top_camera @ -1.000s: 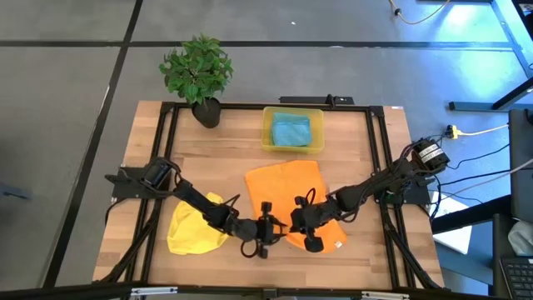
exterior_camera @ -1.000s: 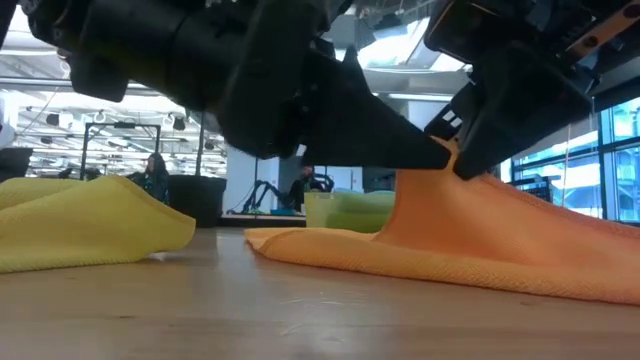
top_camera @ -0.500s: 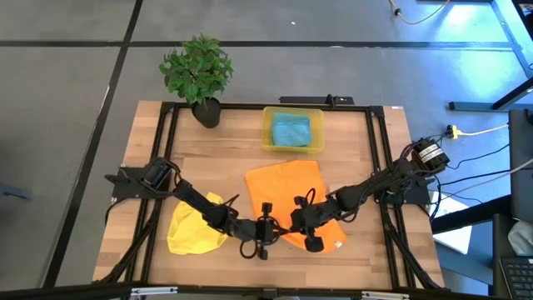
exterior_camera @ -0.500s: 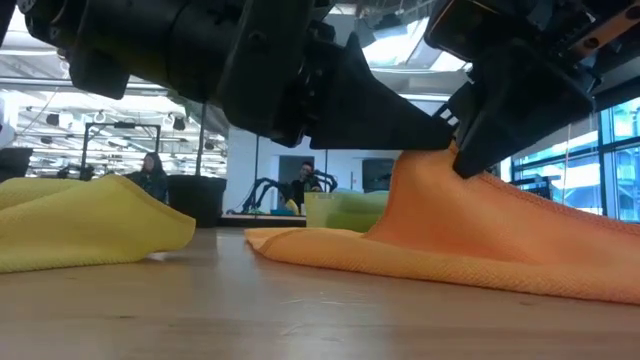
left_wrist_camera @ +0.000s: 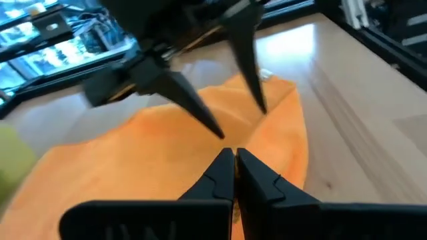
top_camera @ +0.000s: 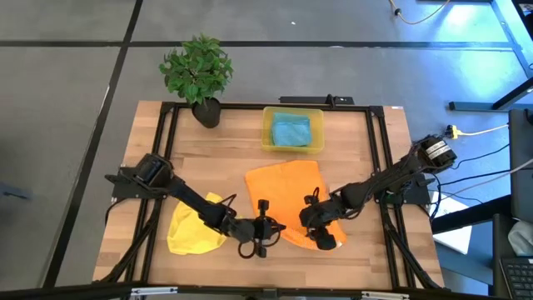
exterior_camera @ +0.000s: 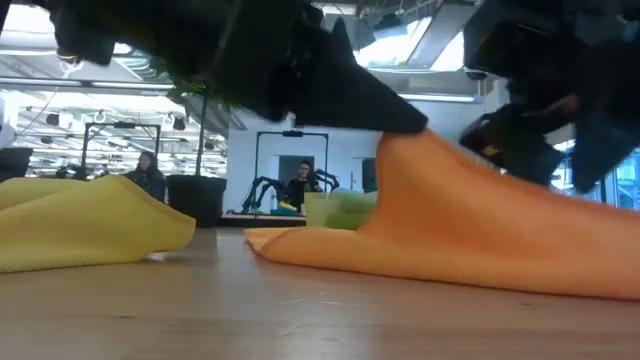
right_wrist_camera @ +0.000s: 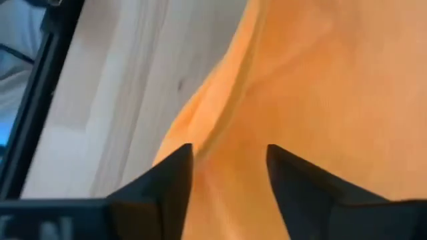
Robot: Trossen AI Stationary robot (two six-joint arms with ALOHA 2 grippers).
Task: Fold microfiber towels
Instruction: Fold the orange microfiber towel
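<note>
An orange towel point(top_camera: 285, 190) lies spread on the table's middle, and part of its near edge is pulled up into a peak point(exterior_camera: 400, 145). My left gripper point(top_camera: 281, 227) is shut on that peak, reaching in from the left. Just right of it, my right gripper point(right_wrist_camera: 227, 167) stands open over the towel's near right part; nothing shows between its fingers. A crumpled yellow towel point(top_camera: 196, 227) lies on the table under my left arm. A teal towel point(top_camera: 291, 130) lies in the yellow bin point(top_camera: 268, 133). My left gripper pinches the pulled-up part of the orange towel's near edge point(left_wrist_camera: 233, 145) between its two shut fingers. The fingers come nearly level from the table's left, slanting slightly down. The cloth rises to a peak at the fingertips point(exterior_camera: 412, 126). The rest slopes down and lies on the table.
The yellow bin stands at the far middle, with a potted plant point(top_camera: 198, 73) at the far left corner. A black frame point(top_camera: 379, 167) runs round the tabletop. Bare wood point(top_camera: 216, 162) lies between the plant, the bin and the towels.
My right gripper has let go of the raised orange cloth and drawn back toward the table's right edge. My left gripper has taken hold of that peak. The peak stays lifted, a little higher than before, while the rest of the towel keeps its place.
</note>
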